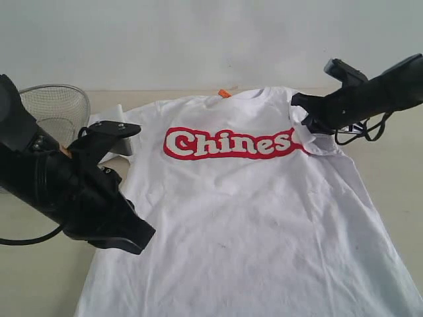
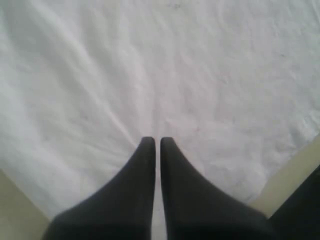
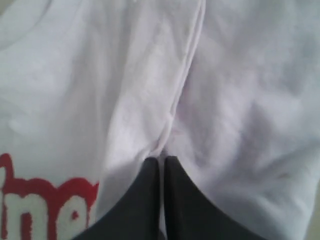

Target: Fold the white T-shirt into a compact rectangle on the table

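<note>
Exterior view: a white short-sleeved cotton T-shirt [image 1: 244, 218] lies spread front-up on the pale beige matte desk [image 1: 33, 277], covering the middle and the near right of it. A red band of white lettering [image 1: 228, 143] crosses the chest, and a small orange neck tag [image 1: 225, 93] shows at the collar, at twelve o'clock of the shirt. A silver wire mesh bowl [image 1: 56, 109] stands on the desk at ten o'clock of the shirt. The black left gripper [image 1: 135, 236] hovers above the shirt's eight o'clock edge. The black right gripper [image 1: 304, 127] is at two o'clock, at the shoulder, where a bit of cloth stands raised.

Left wrist view: the left gripper [image 2: 156, 142] has its jaws drawn together over flat white cloth [image 2: 200, 75] near an edge with desk [image 2: 15, 210] beyond. Whether any cloth is caught, I cannot tell.

Right wrist view: the right gripper [image 3: 161, 162] is closed, pinching a ridge of the shirt [image 3: 250, 100] along a hemmed edge [image 3: 192, 60], beside the red band [image 3: 50, 186].
</note>
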